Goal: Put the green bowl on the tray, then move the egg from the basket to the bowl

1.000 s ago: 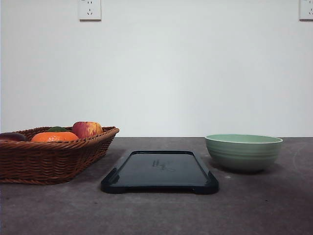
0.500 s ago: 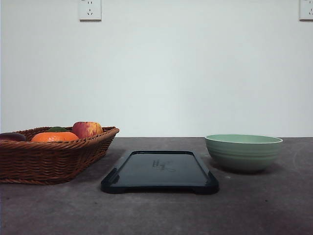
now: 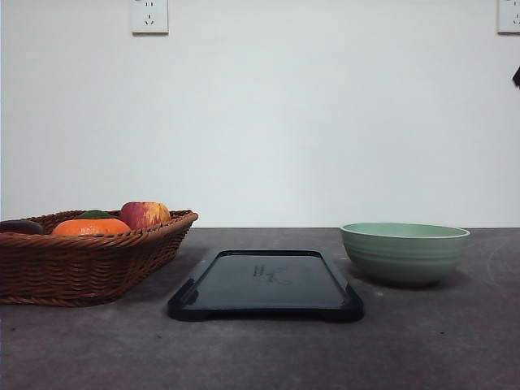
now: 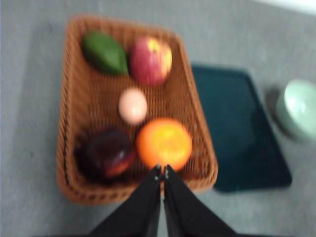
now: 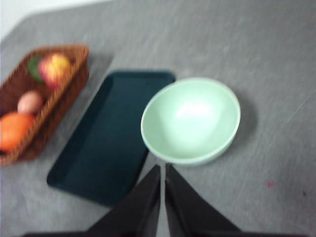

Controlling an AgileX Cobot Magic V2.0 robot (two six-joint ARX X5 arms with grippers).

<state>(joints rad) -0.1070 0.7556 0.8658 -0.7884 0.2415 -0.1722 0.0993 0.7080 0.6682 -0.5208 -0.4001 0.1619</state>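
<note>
The right gripper (image 5: 162,170) rises from the bottom centre of the right wrist view with its two dark fingers pressed together and nothing between them, its tips just short of the near rim of the green bowl (image 5: 191,120). The left gripper (image 4: 162,170) is likewise closed and empty at the bottom centre of the left wrist view, its tips over the near edge of the basket (image 4: 74,128). The bowl sits upright and empty on the grey tabletop (image 3: 422,341) at the right of the front view, just beside the tray (image 3: 266,286) but not on it; the tray lies bare in the middle. The bowl looks rigid and smooth, probably ceramic or melamine, so it should be fairly slippery and is best pinched across the rim wall, one finger inside and one outside. The egg (image 4: 133,105) lies mid-basket among an apple (image 4: 150,60), an orange fruit (image 4: 164,143), a green fruit (image 4: 104,52) and a dark red fruit (image 4: 105,154); it is small, rounded and likely fragile, so a light grip across its narrow waist suits it. No brand or legible writing appears; a faint mark on the tray's glossy surface cannot be read, and wall sockets (image 3: 149,15) carry no readable label.
</note>
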